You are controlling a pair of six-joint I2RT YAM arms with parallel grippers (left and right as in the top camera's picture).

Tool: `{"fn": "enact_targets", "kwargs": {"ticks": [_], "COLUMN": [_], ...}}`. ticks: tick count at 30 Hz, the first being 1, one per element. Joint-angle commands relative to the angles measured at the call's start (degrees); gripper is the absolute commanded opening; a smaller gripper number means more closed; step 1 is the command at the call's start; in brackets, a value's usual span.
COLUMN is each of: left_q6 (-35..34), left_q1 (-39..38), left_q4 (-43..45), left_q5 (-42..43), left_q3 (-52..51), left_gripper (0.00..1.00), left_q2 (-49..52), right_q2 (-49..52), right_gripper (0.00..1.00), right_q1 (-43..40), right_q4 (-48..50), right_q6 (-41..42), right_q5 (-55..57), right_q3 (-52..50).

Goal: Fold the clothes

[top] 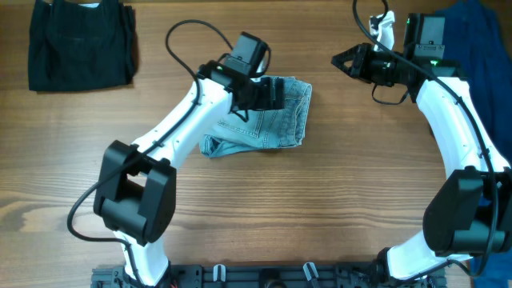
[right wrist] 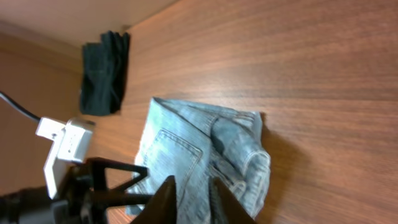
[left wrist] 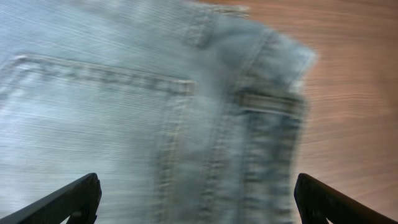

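The light-blue denim shorts [top: 276, 128] lie folded into a compact bundle at the table's middle. They fill the left wrist view [left wrist: 155, 112], which shows a stitched pocket and belt loop, and they also show in the right wrist view [right wrist: 186, 149]. My left gripper [top: 276, 92] hovers over the bundle's far edge. Its jaws [left wrist: 199, 190] are wide open with denim beneath them, and they hold nothing. My right gripper [top: 338, 58] is off to the right of the shorts above bare table. Its fingers [right wrist: 191, 183] are nearly together and empty.
A black garment [top: 80, 44] lies folded at the far left corner and also shows in the right wrist view [right wrist: 102, 74]. A dark royal-blue garment [top: 488, 40] lies at the far right edge, behind the right arm. The left arm crosses the table's left middle.
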Motion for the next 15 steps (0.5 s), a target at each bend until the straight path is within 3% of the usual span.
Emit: {"fn": "enact_targets", "kwargs": {"ticks": [1,3,6,15], "left_q6": [8.07,12.55,13.51,13.51], "left_q1": [4.02,5.31,7.76,9.22], "left_q4": [-5.44,-10.56,-15.08,-7.82], "left_q5": [-2.80,-2.84,-2.99,2.01], "left_q3": [1.11,0.90,-0.92,-13.55], "left_gripper": [1.00,1.00,1.00,1.00], "left_q2": [-0.85,-0.15,1.33,1.64], "right_q2": [1.07,1.07,1.07,1.07], "right_gripper": [0.21,0.22,0.25,0.28], "right_q1": [0.13,0.13,0.15,0.20], "right_q4": [-0.48,-0.39,-0.33,-0.37], "right_q6": [-2.71,-2.89,-3.23,-3.23], "right_q5": [3.63,3.67,3.82,5.11], "right_q3": [-0.48,-0.48,-0.48,-0.48]}}
